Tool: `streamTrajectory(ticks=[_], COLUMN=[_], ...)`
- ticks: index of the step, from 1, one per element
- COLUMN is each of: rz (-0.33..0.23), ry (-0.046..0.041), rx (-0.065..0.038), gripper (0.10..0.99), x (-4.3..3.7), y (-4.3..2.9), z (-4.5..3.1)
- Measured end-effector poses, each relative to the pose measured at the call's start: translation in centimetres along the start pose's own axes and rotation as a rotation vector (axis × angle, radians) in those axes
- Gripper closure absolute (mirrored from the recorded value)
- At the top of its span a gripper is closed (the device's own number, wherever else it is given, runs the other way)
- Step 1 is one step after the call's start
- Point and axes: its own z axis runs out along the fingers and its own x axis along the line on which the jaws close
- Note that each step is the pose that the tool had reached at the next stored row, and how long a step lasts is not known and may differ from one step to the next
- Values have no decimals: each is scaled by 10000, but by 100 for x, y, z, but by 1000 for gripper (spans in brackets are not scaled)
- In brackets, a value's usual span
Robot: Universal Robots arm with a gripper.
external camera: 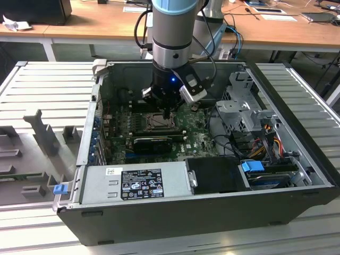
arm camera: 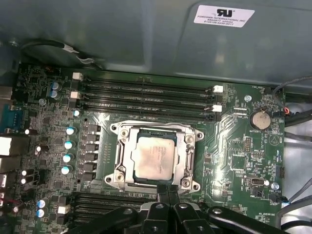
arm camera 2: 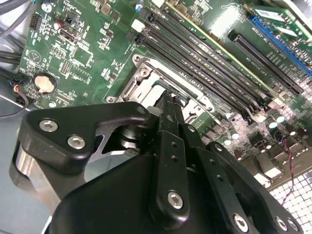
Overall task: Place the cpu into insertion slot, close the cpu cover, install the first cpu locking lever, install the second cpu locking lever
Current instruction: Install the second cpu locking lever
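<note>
I see a white sticker (arm camera: 224,15) with black print on the case wall, a black label (external camera: 142,183) on the power supply, and white lettering, perhaps component markings, on the motherboard (arm camera: 229,146).

The arm (external camera: 171,32) reaches straight down, its tool (external camera: 168,114) pointing downward with fingers pressed together.

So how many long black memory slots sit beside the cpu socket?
4, in the first wrist view: parallel memory slots stacked side by side between the cpu and the case wall. More slots by the hand are partly hidden.
</note>
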Motion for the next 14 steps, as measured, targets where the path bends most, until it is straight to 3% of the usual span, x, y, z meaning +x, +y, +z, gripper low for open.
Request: streamTrajectory(ticks=[3,14], rz=[1,1], ry=[0,1], rx=[0,-1], gripper=[980,980], x=[7,13], y=[-39,-68], z=[4,16])
